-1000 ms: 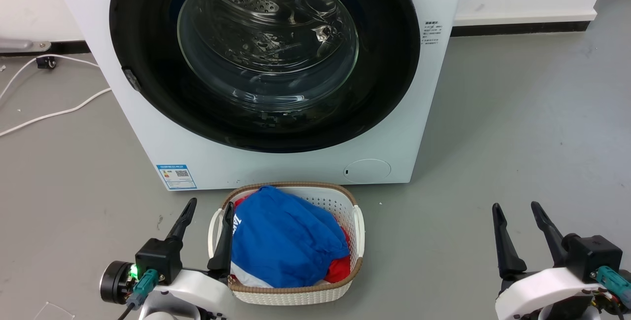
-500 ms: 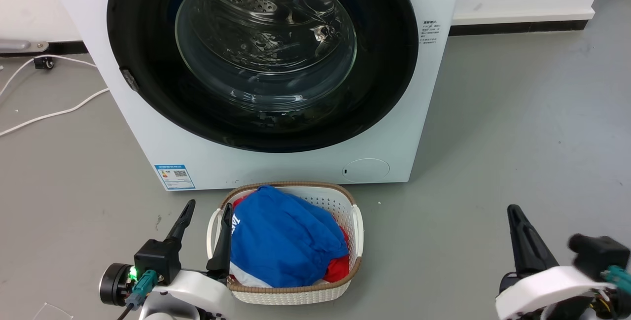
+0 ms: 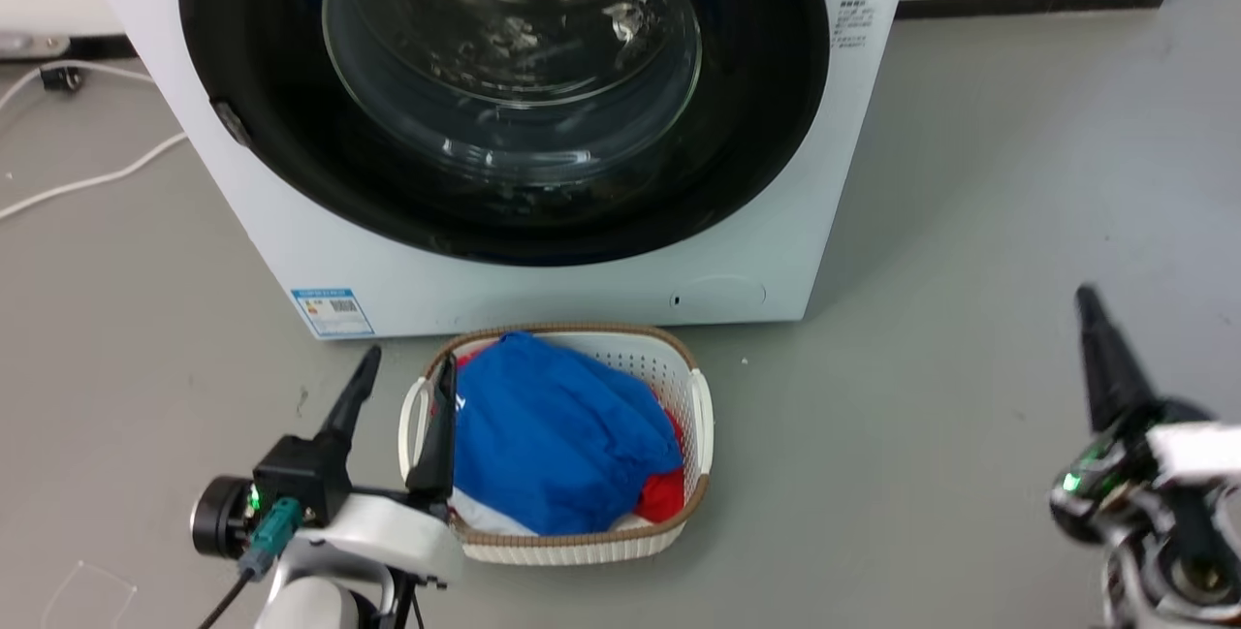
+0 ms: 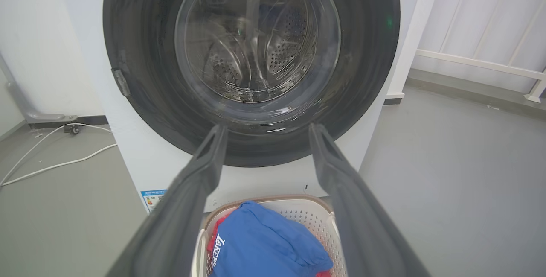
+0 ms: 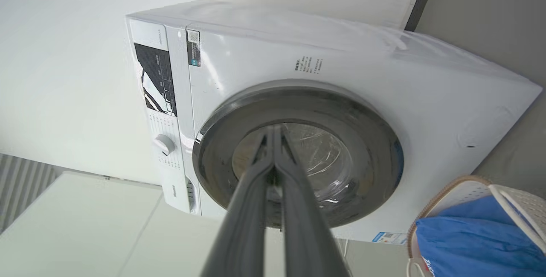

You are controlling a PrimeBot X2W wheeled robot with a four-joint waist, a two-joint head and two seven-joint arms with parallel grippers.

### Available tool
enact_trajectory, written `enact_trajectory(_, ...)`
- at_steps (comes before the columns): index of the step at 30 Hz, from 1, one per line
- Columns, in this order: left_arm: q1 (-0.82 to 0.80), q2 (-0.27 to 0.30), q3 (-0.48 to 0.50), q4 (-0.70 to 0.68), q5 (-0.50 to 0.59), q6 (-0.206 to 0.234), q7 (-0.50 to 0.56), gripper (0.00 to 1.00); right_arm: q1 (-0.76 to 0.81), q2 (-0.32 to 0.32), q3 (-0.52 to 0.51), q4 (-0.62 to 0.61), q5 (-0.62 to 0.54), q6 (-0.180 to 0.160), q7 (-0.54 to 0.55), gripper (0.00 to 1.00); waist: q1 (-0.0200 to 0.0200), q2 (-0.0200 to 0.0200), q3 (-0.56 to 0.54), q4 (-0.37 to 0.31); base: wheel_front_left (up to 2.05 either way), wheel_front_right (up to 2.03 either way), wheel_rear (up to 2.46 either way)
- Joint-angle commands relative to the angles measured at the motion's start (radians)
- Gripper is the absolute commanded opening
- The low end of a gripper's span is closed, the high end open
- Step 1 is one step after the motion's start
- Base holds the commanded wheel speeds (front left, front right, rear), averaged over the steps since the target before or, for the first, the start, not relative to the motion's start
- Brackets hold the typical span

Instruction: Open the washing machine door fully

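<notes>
Far left, a white cable (image 3: 87, 178) trails across the grey floor (image 3: 970, 222). Next comes the left gripper (image 3: 408, 365), low over the floor's near edge and just beside the basket's left handle. Its jaws are released, spread wide with nothing between them. In the left wrist view that gripper (image 4: 266, 128) points straight at the lower part of the door (image 4: 256, 55) but is well short of it.

Centre now: the washer (image 3: 543, 290) stands at the back of the floor by the wall. Its door (image 3: 504, 77) is closed flat against the white front, and the steel drum shows through the glass. A blue label (image 3: 332, 311) sits at the washer's lower left corner. Right in front is the basket (image 3: 703, 416), with a blue garment (image 3: 553, 435) heaped inside.

Over at the right, the right gripper (image 3: 1088, 304) hangs above bare floor, well apart from the washer. In its wrist view the gripper (image 5: 273, 129) has its jaws clenched tip to tip on nothing, lined up on the door (image 5: 362, 140).
</notes>
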Motion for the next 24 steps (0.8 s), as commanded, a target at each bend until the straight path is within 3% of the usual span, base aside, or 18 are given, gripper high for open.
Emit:
enact_trajectory(1, -0.017, -0.001, 0.005, -0.007, 0.004, 0.000, -0.003, 1.00, -0.034, 0.000, -0.018, 0.012, 0.027, 0.000, 0.011, 0.00, 0.0000, 0.0000, 0.028, 0.003, 0.00, 0.00, 0.00)
enact_trajectory(6, -0.059, -0.004, -0.003, -0.042, 0.003, 0.000, -0.003, 1.00, -0.196, -0.065, -0.104, 0.125, 0.189, 0.000, 0.085, 0.00, 0.0000, 0.0000, 0.096, 0.018, 0.00, 0.00, 0.00)
enact_trajectory(10, -0.102, -0.004, -0.012, -0.070, -0.002, 0.000, -0.003, 1.00, -0.347, -0.170, -0.120, 0.256, 0.243, 0.000, 0.116, 0.00, 0.0000, 0.0000, 0.162, 0.035, 0.00, 0.00, 0.00)
enact_trajectory(17, -0.174, 0.005, -0.027, -0.113, -0.019, 0.000, -0.003, 1.00, -0.657, -0.336, -0.010, 0.484, 0.250, 0.000, 0.215, 0.00, 0.0000, 0.0000, 0.275, 0.066, 0.00, 0.00, 0.00)
enact_trajectory(24, -0.226, 0.008, -0.037, -0.164, -0.030, 0.000, -0.003, 1.00, -0.980, -0.397, 0.159, 0.671, 0.202, 0.000, 0.354, 0.00, 0.0000, 0.0000, 0.364, 0.083, 0.00, 0.00, 0.00)
